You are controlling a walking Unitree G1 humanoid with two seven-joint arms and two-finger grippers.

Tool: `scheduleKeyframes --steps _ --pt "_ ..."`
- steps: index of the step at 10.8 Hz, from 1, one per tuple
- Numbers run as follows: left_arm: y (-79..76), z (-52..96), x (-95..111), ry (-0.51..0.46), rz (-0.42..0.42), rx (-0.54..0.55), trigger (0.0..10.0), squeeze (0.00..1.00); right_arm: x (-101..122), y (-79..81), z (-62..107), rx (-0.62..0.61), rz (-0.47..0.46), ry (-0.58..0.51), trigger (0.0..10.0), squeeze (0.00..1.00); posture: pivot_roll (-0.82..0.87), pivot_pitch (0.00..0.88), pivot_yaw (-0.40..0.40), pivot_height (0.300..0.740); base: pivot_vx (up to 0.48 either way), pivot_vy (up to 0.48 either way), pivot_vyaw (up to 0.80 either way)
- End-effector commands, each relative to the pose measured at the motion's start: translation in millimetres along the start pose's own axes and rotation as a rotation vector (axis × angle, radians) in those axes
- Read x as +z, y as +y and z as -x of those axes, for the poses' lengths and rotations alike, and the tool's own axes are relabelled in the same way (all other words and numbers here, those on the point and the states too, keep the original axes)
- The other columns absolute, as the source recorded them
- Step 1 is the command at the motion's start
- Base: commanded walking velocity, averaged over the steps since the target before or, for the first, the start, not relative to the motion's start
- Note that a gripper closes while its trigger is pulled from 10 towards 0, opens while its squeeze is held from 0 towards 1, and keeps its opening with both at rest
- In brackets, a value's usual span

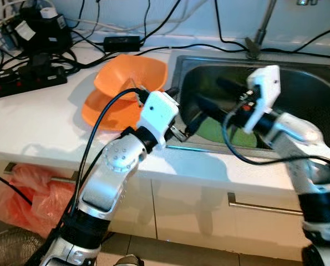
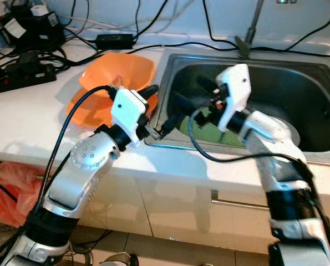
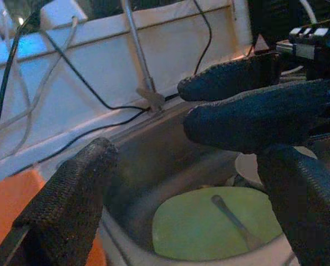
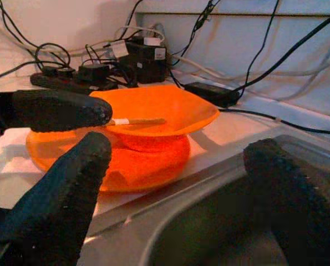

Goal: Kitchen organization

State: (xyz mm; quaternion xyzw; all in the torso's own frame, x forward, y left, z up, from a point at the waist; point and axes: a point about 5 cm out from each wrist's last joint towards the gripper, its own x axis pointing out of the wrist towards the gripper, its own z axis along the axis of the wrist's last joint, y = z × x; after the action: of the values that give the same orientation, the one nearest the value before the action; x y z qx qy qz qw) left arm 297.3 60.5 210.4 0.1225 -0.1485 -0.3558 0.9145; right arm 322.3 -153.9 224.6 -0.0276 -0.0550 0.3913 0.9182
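An orange bowl point(image 1: 132, 73) rests on an orange plate point(image 1: 106, 113) on the white counter, just left of the steel sink point(image 1: 298, 91). A thin stick-like utensil point(image 4: 137, 121) lies in the bowl. A green plate point(image 3: 214, 224) with a metal utensil point(image 3: 231, 219) on it lies in the sink. My left gripper point(image 1: 181, 108) is open at the sink's left rim, beside the bowl. Facing it from inside the sink, over the green plate, is my right gripper point(image 1: 212, 94), also open. The two sets of fingers nearly meet, and neither holds anything.
Power strips, adapters and black cables point(image 1: 31, 72) crowd the counter's back left. The faucet point(image 1: 259, 39) rises behind the sink. A pale dish point(image 2: 289, 136) lies in the sink at right. An orange plastic bag point(image 1: 31, 191) hangs below the counter by the drawer handles.
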Motion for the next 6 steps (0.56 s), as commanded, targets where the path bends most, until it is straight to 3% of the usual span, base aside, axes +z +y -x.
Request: scheduleKeyframes --steps 1,2,3,4,5,6 --pt "22.0 1.7 22 -0.093 -0.084 0.147 10.0 0.76 -13 27.3 -6.1 0.146 -0.067 0.048 10.0 0.00 0.09 0.067 0.058 0.740 0.000 0.000 0.00" --pt "22.7 2.5 28 -0.127 -0.136 0.160 10.0 0.00 -12 30.4 -4.1 0.136 -0.082 0.053 10.0 0.00 0.10 0.066 0.062 0.740 0.000 0.000 0.00" --pt "27.0 3.9 32 -0.150 -0.178 0.203 10.0 0.00 -15 32.9 -1.6 0.136 -0.081 0.069 10.0 0.00 0.10 0.066 0.062 0.740 0.000 0.000 0.00" --pt "42.5 9.5 35 -0.151 -0.264 0.312 10.0 0.00 -18 36.7 2.1 0.148 -0.090 0.090 10.0 0.00 0.10 0.067 0.067 0.740 0.000 0.000 0.00" --pt "49.7 12.8 33 -0.135 -0.289 0.349 10.0 0.00 -19 37.4 3.6 0.150 -0.089 0.099 10.0 0.00 0.10 0.067 0.067 0.740 0.000 0.000 0.00" --pt "56.8 17.1 28 -0.111 -0.295 0.368 10.0 0.00 -16 27.4 2.1 0.049 -0.078 0.061 10.0 0.00 0.10 0.066 0.069 0.740 0.000 0.000 0.00"
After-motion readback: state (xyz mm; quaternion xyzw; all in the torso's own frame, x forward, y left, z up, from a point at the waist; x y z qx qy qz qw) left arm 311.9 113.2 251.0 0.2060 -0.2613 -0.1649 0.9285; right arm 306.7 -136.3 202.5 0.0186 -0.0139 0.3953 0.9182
